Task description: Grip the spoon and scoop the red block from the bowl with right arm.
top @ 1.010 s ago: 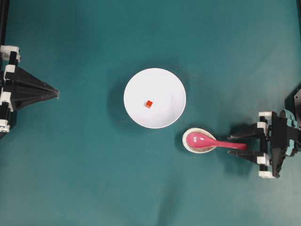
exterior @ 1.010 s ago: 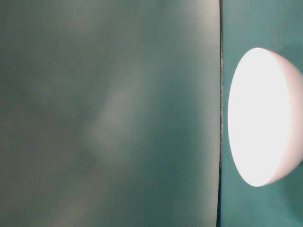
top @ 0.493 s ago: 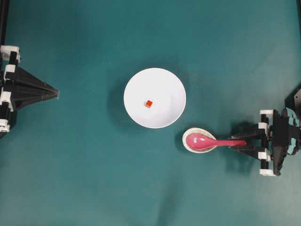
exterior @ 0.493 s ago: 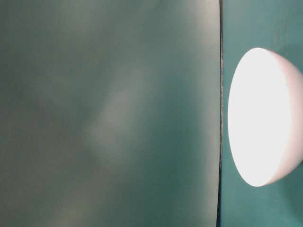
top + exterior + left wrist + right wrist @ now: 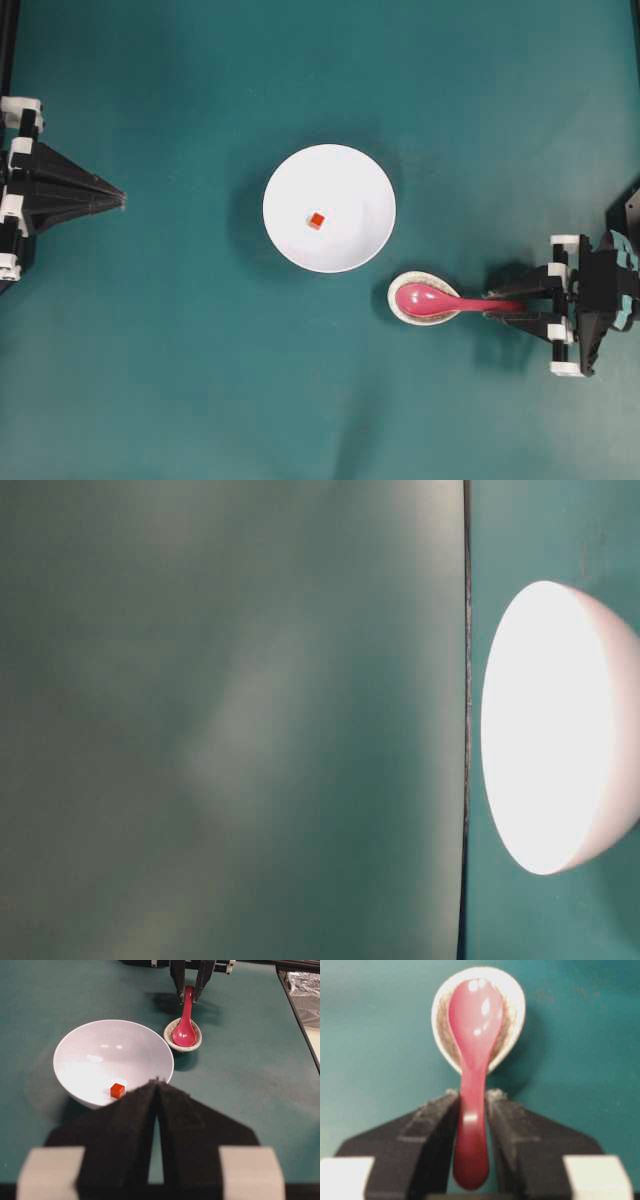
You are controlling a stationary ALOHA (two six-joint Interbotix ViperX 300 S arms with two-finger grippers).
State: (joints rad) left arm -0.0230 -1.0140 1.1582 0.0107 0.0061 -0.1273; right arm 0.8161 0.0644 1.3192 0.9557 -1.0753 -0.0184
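The bowl (image 5: pixel 329 208) is sitting mid-table, the block (image 5: pixel 316 220) inside. Right of it, the right gripper (image 5: pixel 472 1105) is pinching the spoon (image 5: pixel 472 1055) by its handle; glossy, it may be slipping or twisting on lifting.

Black two-finger right gripper (image 5: pixel 503 305) at 4 o'clock, pointing toward 9, jaws pinching pink-red glossy spoon handle (image 5: pixel 471 1130). Black left gripper (image 5: pixel 118 199) at 9 o'clock, jaws together.
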